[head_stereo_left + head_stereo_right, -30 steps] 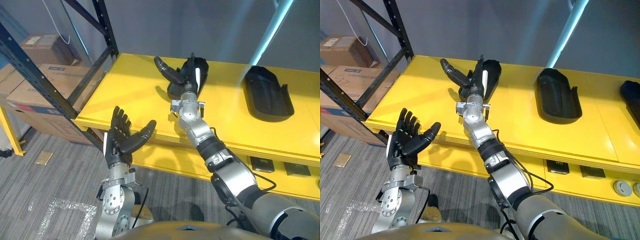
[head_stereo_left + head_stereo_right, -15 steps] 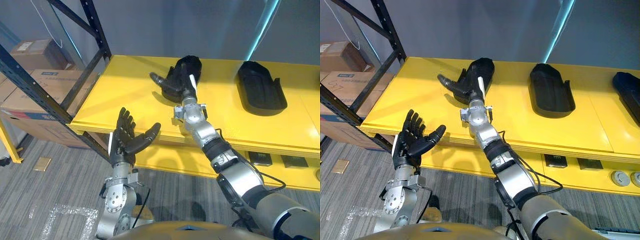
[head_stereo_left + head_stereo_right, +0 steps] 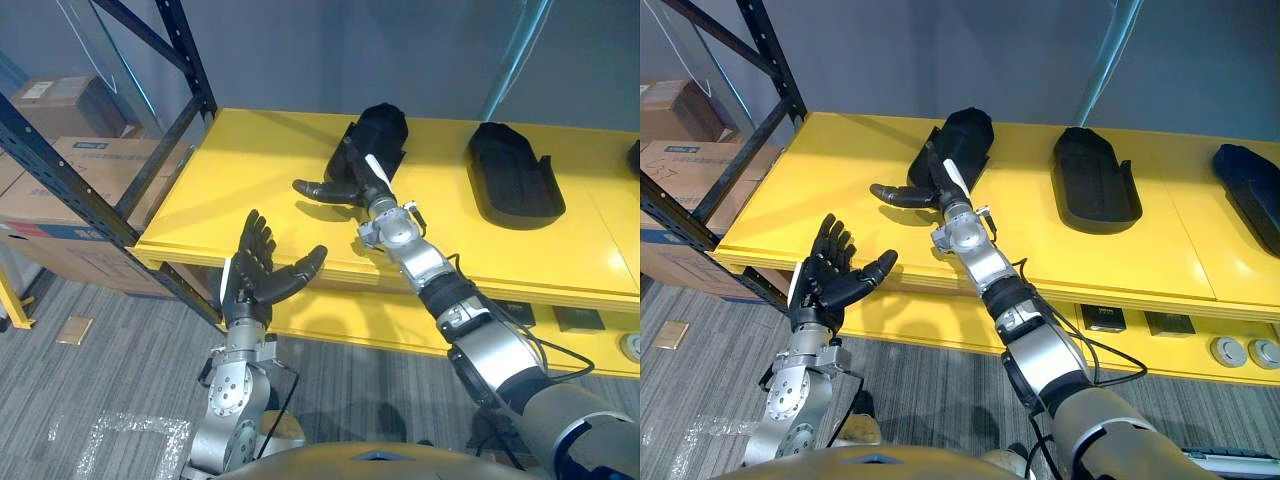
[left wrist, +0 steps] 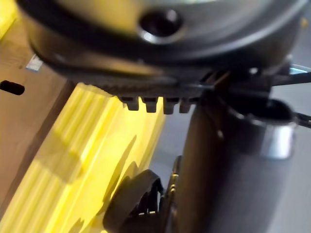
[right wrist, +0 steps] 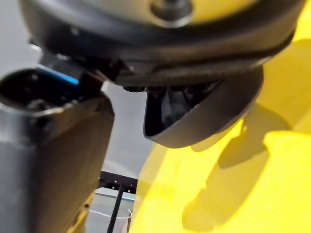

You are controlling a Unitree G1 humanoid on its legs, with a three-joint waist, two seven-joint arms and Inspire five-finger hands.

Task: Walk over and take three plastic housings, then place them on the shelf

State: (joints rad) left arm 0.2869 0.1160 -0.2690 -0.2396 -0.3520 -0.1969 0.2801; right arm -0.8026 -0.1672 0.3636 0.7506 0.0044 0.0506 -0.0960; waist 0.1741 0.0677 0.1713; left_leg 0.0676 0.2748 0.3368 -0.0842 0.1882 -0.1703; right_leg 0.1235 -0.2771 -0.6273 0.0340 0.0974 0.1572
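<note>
Right robot hand (image 3: 936,186) seemingly at housing (image 3: 970,130) edge, shelf (image 3: 820,190) open leftward

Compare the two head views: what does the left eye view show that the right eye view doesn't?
Left eye view: a yellow post beside the cardboard boxes. Right eye view: the third housing nearly whole, against just its tip. Both: the right robot hand at the first housing on the yellow shelf, the middle housing, and the left robot hand open, palm up.

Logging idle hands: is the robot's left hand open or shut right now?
Open: the left hand is raised palm-up before the yellow shelf, fingers straight and spread, thumb out, holding nothing.
</note>
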